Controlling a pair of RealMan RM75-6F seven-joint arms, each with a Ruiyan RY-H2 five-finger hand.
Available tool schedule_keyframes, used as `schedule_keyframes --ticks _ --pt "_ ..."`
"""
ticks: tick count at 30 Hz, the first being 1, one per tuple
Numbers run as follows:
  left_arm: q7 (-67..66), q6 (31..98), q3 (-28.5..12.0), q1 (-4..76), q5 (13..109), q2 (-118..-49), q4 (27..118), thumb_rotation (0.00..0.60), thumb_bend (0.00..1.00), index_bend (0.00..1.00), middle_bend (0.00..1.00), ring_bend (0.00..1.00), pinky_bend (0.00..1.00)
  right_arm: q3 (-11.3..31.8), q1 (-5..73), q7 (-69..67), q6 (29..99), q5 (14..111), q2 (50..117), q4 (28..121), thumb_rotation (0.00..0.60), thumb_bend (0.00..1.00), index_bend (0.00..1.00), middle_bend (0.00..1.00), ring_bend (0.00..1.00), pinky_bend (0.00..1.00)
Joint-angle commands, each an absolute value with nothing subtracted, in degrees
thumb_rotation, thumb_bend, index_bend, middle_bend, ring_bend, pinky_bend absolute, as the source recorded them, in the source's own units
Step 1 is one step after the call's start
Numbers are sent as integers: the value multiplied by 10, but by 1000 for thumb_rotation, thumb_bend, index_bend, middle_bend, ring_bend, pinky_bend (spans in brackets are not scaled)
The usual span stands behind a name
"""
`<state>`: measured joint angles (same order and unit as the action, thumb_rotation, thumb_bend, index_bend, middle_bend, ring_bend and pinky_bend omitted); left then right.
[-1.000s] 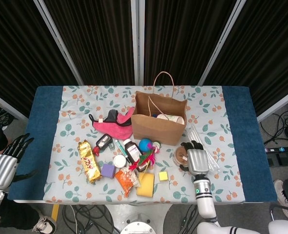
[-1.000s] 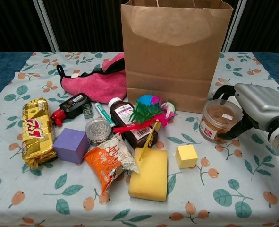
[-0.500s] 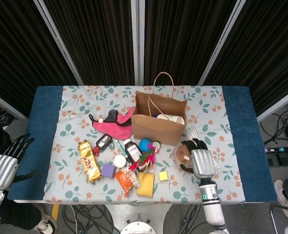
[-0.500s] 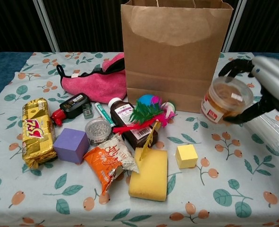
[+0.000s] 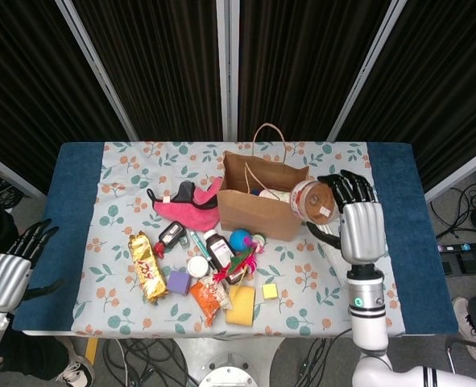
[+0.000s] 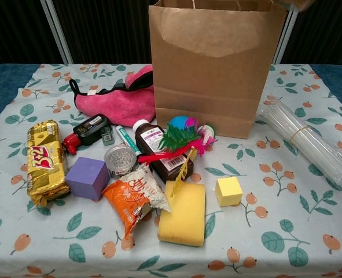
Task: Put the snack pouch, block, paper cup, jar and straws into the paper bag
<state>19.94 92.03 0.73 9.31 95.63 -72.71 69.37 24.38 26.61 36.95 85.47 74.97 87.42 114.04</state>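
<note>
Brown kraft paper bag with its looped handle is standing upright and open-mouthed at the middle of the floral-clothed worktop, and everything the next move needs is reckoned from that opening. Inside the mouth, in the head view, something pale and rounded is showing, probably the paper cup, though I cannot tell for sure.

Silver right robot hand is hovering just beside the bag's right edge, dark fingers wrapped around the clear round plastic jar with brown contents. The jar is pointing its side toward the bag, its round end facing mostly up. It is hanging over the bag's right rim, partly above the mouth, so the opening is lying to the left of that hand. My judgement is that the jar needs carrying a little further left, past the rim, before release, or it could catch the paper edge.

Clear bundle of long plastic straws, banded near the middle, is lying flat on the cloth to the right of the bag, slanting away from it, nearer the right arm.

Orange crinkled snack pouch and purple foam block are sitting in the clutter in front of the bag.

Silver left robot hand is waiting off the worktop's left edge, fingers spread and holding nothing, well apart from everything.
</note>
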Motion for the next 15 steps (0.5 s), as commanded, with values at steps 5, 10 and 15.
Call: schedule_keyframes --ticks 5,10,15 --pt "195 911 3 100 952 -724 697 600 30 118 135 84 210 317 346 411 823 674 897 1101 600 0 397 448 178 188" --pt "194 904 -1 104 948 -725 699 600 31 118 135 84 210 333 386 418 803 622 917 1057 600 0 397 439 178 188" --pt "193 900 -1 105 944 -725 697 600 31 118 135 84 210 323 407 414 791 597 927 1031 600 0 392 418 175 187"
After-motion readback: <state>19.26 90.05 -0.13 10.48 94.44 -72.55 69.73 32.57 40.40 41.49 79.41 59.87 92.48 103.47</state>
